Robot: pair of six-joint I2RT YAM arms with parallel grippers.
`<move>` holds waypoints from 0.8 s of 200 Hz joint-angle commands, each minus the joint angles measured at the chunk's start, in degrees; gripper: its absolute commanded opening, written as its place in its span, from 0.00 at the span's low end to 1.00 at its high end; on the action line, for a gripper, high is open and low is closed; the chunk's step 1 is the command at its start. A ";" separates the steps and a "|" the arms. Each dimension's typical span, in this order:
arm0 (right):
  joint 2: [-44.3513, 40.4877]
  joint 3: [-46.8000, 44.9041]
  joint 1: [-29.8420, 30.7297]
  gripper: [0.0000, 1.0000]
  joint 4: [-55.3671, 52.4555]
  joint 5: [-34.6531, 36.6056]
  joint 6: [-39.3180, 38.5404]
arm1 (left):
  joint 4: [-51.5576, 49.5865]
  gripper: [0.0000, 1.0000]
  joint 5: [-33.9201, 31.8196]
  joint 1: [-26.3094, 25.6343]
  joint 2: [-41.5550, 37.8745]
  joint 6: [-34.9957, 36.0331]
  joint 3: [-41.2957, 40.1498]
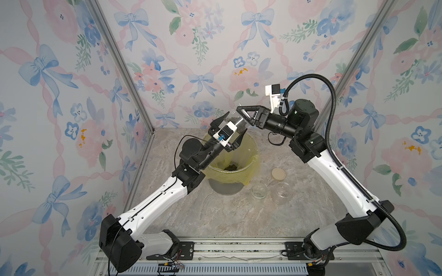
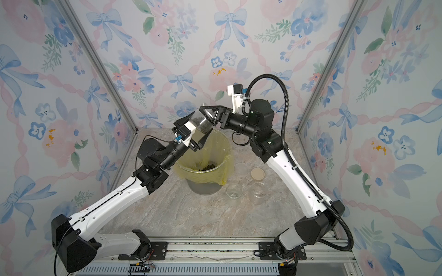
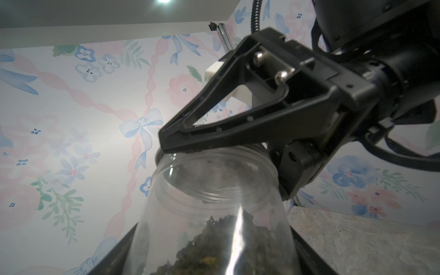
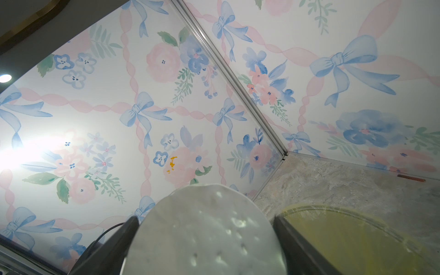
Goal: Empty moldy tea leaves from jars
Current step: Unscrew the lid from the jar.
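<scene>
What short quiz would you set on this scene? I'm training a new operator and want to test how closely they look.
1. True or false: the held jar is empty.
2. Which gripper grips that jar's body? A) left gripper B) right gripper
3. Besides it, how many jars stand on the table beside the bin?

Key:
1. False: tea leaves lie inside it.
2. A. The right gripper's fingers flank its lid.
3. Two: the second jar and the third jar.
</scene>
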 commanded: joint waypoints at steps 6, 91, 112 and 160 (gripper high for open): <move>-2.12 -1.29 -0.84 0.83 2.54 -2.74 -0.55 | 2.84 0.36 4.07 1.13 -0.21 -9.76 0.79; -2.52 -1.46 -1.81 0.83 2.37 -3.27 -0.56 | 4.23 0.35 10.15 3.21 -0.30 -20.09 0.09; -2.82 -1.46 -2.55 0.83 2.22 -3.19 -0.52 | 4.42 0.35 9.80 3.21 -1.00 -20.03 -0.84; -4.26 -0.46 -6.59 0.84 -1.30 -3.37 -1.67 | 4.01 0.36 8.24 3.43 -3.72 -19.01 -3.46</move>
